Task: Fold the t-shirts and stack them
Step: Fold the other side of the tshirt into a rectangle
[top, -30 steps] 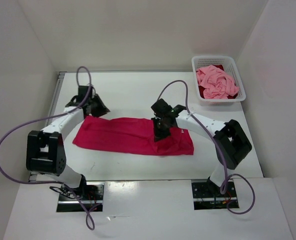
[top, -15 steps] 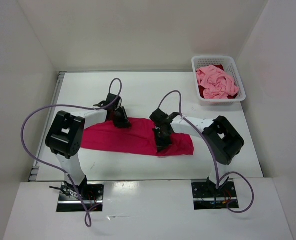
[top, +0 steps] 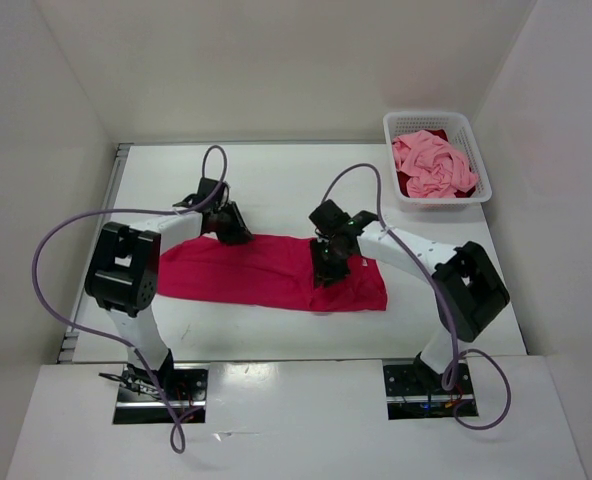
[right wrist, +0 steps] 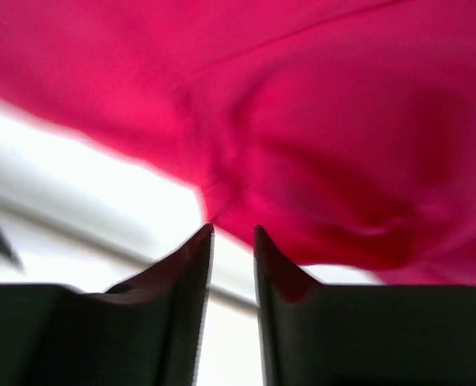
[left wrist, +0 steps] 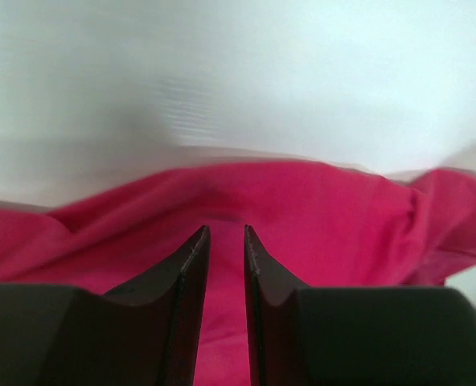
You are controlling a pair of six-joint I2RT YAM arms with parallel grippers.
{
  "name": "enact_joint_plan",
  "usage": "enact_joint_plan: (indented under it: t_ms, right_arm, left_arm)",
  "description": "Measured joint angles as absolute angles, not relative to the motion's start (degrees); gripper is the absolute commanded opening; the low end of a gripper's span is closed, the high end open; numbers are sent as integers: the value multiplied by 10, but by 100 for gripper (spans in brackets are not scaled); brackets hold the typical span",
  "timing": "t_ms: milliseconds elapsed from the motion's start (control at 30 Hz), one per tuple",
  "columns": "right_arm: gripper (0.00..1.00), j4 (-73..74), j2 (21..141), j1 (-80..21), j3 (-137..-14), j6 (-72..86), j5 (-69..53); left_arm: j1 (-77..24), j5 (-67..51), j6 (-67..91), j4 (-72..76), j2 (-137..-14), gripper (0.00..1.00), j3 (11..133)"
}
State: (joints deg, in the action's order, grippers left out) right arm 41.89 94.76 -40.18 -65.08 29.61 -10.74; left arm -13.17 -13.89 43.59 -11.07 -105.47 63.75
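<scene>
Seen from above, the magenta t-shirt lies as a long folded strip mid-table, and the light pink t-shirt sits heaped in the basket. Only the wrist cameras show the left gripper and right gripper narrowly parted over magenta cloth.
</scene>
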Motion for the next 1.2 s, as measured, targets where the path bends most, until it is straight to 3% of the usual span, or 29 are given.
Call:
enact_joint_plan:
  t_ms: [133, 400, 500, 667, 967, 1100, 1167, 1200]
  right_arm:
    - [41, 418, 951, -373, -652, 302, -34]
    - [46, 415, 990, -374, -652, 310, 13]
    - [34, 413, 996, -373, -652, 308, -1]
    - [26, 412, 998, -374, -651, 306, -44]
    - [26, 413, 976, -374, -601, 307, -125]
    - [46, 413, 961, -374, -583, 315, -144]
    - [46, 415, 947, -374, -582, 318, -147]
    - [41, 417, 939, -373, -583, 319, -147]
  left_arm:
    - [-166, -143, 436, -113, -1025, 31, 647]
    - [-329, -194, 431, -108, -1061, 31, 715]
    - [-362, -214, 420, -108, -1098, 32, 737]
    - [-360, -215, 409, -111, -1152, 32, 756]
    - [-350, -208, 409, -113, -1195, 32, 795]
    - [-343, -208, 412, -108, -1199, 32, 801]
    - [-338, -208, 416, -105, -1199, 32, 801]
    - [-335, -208, 420, -104, -1199, 32, 801]
